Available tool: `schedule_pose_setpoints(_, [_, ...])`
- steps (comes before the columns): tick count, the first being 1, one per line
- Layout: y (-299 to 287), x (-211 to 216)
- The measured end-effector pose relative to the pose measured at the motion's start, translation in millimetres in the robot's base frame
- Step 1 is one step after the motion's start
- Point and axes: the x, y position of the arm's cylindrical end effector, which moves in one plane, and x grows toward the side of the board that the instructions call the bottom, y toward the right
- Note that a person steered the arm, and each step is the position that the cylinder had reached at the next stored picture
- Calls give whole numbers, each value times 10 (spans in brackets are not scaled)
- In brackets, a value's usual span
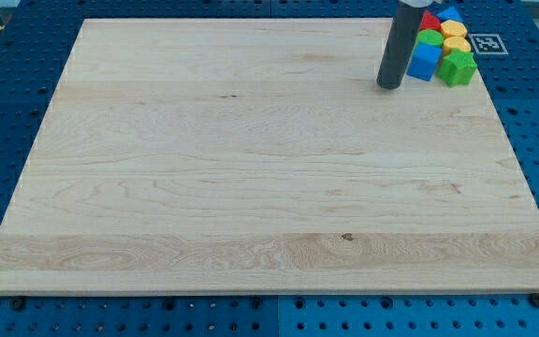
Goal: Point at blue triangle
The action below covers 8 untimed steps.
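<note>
My tip (388, 86) is a bare rod end with no claw to open or close, so it holds nothing. It rests on the wooden board (251, 187) near the view's top right corner.

Just to the view's right of the tip, close but not clearly touching, sits a blue cube (424, 62). Further right of that is a green block (457, 68), its shape a star. Up and right of the tip are a smaller green block (429, 38), two yellow blocks (455, 37), and a red block (431, 19) partly hidden behind the rod. The blue triangle (450, 13) lies at the far back of this cluster, up and right of the tip, nearly at the board's top edge.

The risk, as I judge it, is crowding. A straight run to the triangle would plough through the cube and yellow blocks, perhaps shoving pieces off the nearby top or right edge. The rod also hides part of the cluster.

Everything to the tip's left and toward the view's bottom is open board, so there is ample room to back away and come around.
</note>
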Motion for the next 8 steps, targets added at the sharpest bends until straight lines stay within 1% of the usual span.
schedule_pose_setpoints(1, [332,281])
schedule_pose_setpoints(2, [975,341])
schedule_pose_setpoints(3, [1721,229])
schedule_pose_setpoints(4, [1819,-54])
schedule_pose_setpoints(5, [1769,-696])
schedule_pose_setpoints(6, [1744,-1544])
schedule_pose_setpoints(8, [1704,-1550])
